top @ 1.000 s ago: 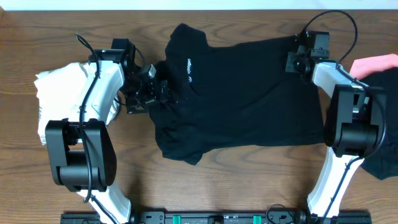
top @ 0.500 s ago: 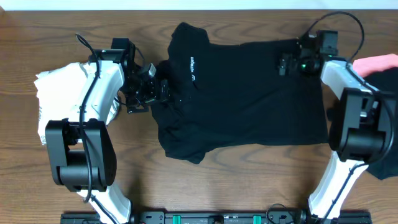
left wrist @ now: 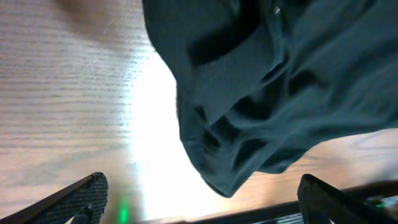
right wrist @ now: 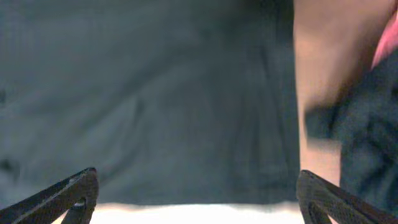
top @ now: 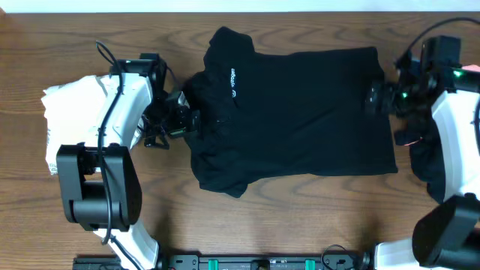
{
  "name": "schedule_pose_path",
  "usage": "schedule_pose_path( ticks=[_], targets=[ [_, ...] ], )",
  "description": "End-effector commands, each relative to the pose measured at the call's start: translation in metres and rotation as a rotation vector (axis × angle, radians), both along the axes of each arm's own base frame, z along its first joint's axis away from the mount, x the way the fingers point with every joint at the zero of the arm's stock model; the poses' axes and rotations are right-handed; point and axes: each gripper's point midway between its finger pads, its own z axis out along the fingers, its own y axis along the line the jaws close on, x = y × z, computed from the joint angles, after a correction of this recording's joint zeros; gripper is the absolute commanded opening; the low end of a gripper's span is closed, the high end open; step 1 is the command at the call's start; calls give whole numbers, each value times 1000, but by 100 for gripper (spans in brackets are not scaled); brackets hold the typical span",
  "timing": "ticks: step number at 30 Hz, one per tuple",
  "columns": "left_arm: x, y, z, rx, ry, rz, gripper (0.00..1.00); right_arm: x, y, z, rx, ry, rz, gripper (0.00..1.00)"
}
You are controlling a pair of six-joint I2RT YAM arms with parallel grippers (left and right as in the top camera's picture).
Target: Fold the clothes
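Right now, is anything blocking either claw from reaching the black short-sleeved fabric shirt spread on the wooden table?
Nothing visible does. The left gripper sits open at the bunched end of the black short-sleeved fabric shirt, and the right gripper is open at the opposite edge.

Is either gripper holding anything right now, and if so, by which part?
Nothing is held. The left gripper and right gripper both stand open at edges of the black shirt.

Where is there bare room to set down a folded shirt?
The widest bare wood is the strip of table between the black shirt's near edge and the arm bases. A smaller patch lies in the far-left corner, beyond the white garment. Crowded: the right edge, where another dark garment and a pink piece lie by the right arm.
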Motion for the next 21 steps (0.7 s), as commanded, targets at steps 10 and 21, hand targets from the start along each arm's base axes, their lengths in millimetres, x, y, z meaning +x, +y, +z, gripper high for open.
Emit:
schedule_pose_path(
  ticks=[10, 21],
  targets=[
    [-55, -20, 14, 86, -119, -100, 98, -65, -27, -16, -3, 267, -110, 99],
    [-83, -19, 2, 16, -344, -55, 98, -96, -39, -62, -1, 299, -240, 99]
  ],
)
